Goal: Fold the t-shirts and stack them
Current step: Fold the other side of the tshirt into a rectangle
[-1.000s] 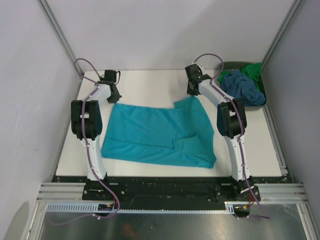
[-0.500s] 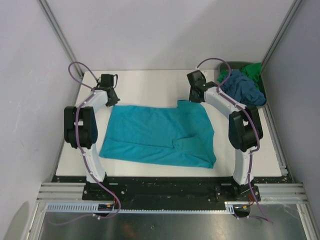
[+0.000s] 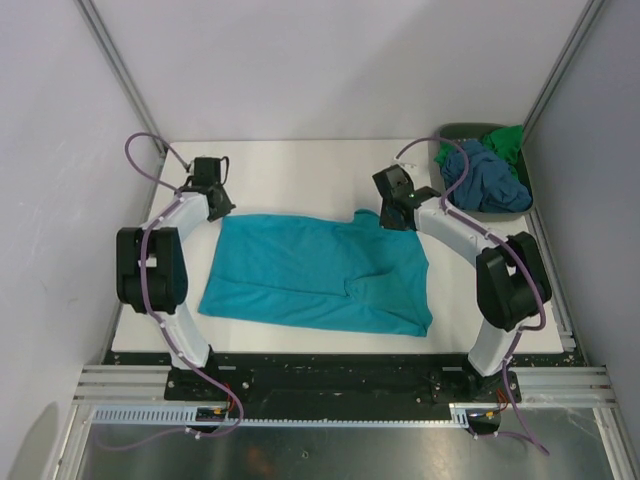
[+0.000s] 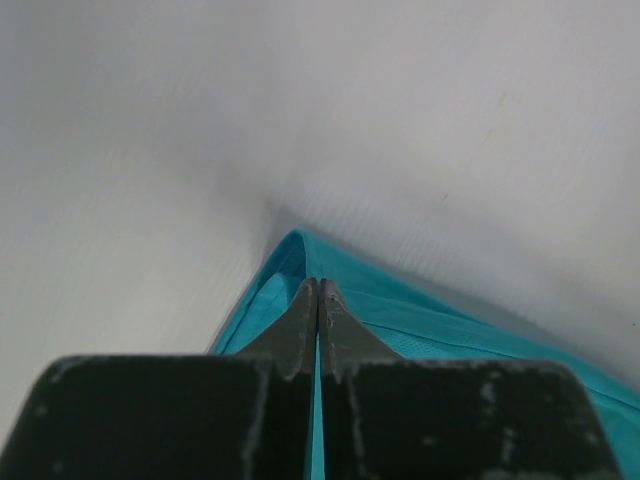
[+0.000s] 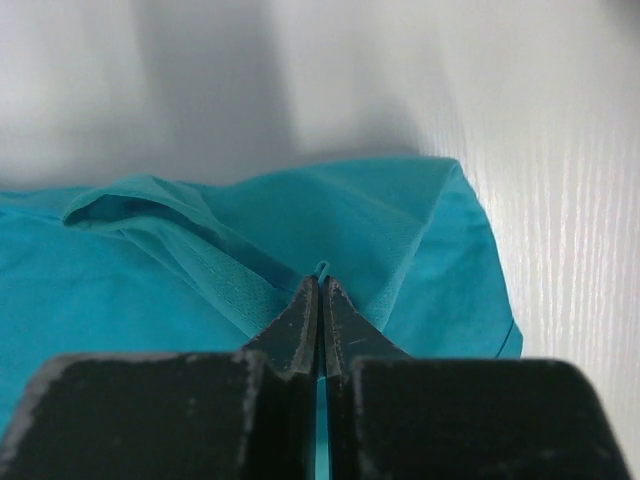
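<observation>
The white desk is mostly taken up by the teal t-shirt, which is spread flat across its middle, with a small ridge of cloth seen in its right half. At the far right, the grey-green bin is filled with the slate-blue t-shirt and the green t-shirt, neither yet folded. The teal t-shirt's far left corner is held by the left gripper, and its far edge near the right end by the right gripper. In both wrist views the fingers are seen pressed together, with teal cloth apparently pinched at their tips. The step in hand is judged to be the first fold. For the next move, both held points need to be lifted together and carried evenly toward the near edge, so that the cloth is laid down without skew.
</observation>
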`<state>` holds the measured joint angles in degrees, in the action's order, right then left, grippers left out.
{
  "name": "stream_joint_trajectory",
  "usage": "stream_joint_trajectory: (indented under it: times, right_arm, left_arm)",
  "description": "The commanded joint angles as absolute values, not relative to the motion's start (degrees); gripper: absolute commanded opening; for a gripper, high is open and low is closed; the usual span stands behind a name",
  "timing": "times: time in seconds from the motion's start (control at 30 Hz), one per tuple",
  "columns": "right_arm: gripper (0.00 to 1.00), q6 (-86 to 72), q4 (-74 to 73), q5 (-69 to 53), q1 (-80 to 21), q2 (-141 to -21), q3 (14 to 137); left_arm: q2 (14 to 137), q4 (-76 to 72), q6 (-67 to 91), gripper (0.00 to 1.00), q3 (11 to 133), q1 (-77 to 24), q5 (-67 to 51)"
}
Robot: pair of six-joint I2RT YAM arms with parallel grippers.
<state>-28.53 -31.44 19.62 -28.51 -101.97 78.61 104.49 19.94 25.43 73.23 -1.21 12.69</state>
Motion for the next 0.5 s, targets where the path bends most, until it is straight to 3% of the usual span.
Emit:
stream_joint_trajectory:
  times: [0.0, 0.47]
  right_arm:
    - [0.0, -31.3, -31.2, 21.5, -30.4, -97.8, 75.2]
    - [0.0, -34.5, -32.5, 22.0, -34.0, -89.2, 64.6]
  left_arm:
    - [100.4, 17.3, 25.4, 0.0, 70.9, -0.4, 12.6]
    - [97.1, 16.2, 25.6, 0.0, 65.4, -0.2, 13.0]
